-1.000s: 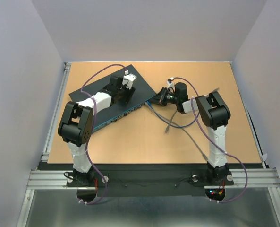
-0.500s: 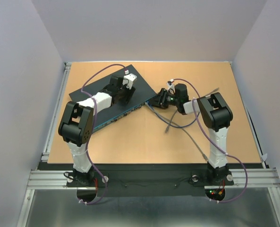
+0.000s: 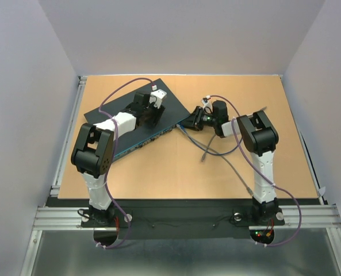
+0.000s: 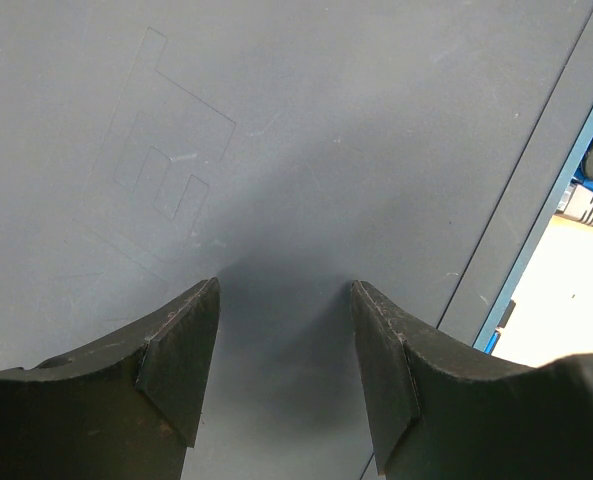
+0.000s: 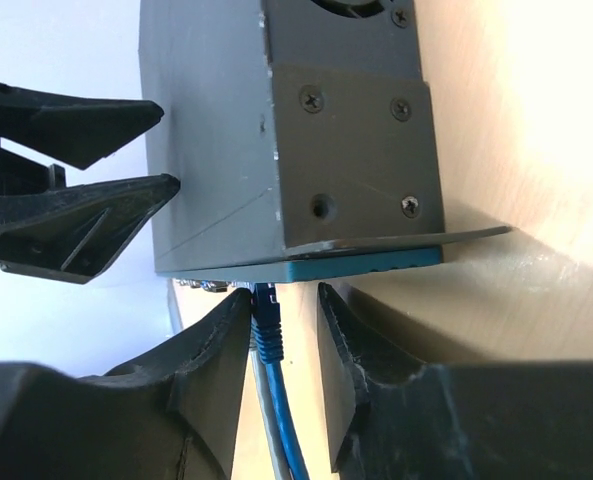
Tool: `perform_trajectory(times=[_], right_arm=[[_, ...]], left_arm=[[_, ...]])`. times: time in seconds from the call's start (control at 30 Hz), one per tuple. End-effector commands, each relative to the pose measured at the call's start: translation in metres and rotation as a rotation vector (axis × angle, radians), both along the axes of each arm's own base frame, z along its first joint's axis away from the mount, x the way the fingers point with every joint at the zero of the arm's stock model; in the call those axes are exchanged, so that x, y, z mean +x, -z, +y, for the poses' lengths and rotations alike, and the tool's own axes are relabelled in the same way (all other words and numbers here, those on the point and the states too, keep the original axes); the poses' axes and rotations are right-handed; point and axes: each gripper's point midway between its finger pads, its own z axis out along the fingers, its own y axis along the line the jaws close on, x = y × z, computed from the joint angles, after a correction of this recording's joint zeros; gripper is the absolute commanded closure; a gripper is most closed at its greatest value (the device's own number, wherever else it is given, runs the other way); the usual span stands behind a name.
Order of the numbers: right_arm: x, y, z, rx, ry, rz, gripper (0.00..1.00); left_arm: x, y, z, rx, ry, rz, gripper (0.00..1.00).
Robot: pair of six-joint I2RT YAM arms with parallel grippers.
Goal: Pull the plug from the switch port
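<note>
Evidently the right hand (image 5: pixel 284 305) has reopened and now narrows around the blue plug (image 5: pixel 266 322), which is seated in the switch (image 3: pixel 169 110), upper centre-left of the surface (no pinch yet). The left hand (image 4: pixel 284 288), spread, presses its lid. Extraction pending.

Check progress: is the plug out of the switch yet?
Done: left tool rests open on the flat dark navy switch box; right tool straddles the blue cable plug. In hand: the grip, a gap shows beside the plug. Left: plug still sits in the switch; clamp, then pull it out.
</note>
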Motion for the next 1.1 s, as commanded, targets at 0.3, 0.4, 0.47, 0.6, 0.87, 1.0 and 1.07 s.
perform_trajectory(times=[0.3,0.4,0.47,0.6,0.87,1.0,1.07], right_arm=[[0.000,0.000,0.017,0.060,-0.031,0.004,0.80],[0.000,-0.007,0.017,0.069,-0.030,-0.012,0.99],[-0.002,-0.007,0.015,0.059,-0.021,-0.020,1.00],[-0.004,-0.007,0.010,0.043,-0.005,-0.030,0.99],[-0.015,0.002,-0.002,0.010,0.009,-0.027,1.00],[-0.022,0.002,-0.008,-0.001,0.009,-0.027,1.00],[-0.024,0.003,-0.010,-0.005,0.008,-0.025,1.00]], left_arm=[[0.006,-0.004,0.002,0.007,-0.008,-0.017,0.34],[0.005,-0.004,0.001,0.004,-0.005,-0.016,0.34],[0.005,-0.004,0.001,0.005,-0.003,-0.019,0.34],[0.005,-0.008,0.001,0.004,-0.002,-0.025,0.34],[0.006,-0.019,0.001,-0.003,0.005,-0.045,0.34],[0.005,-0.020,0.001,-0.001,0.007,-0.047,0.34],[0.004,-0.020,-0.001,-0.002,0.012,-0.044,0.34]])
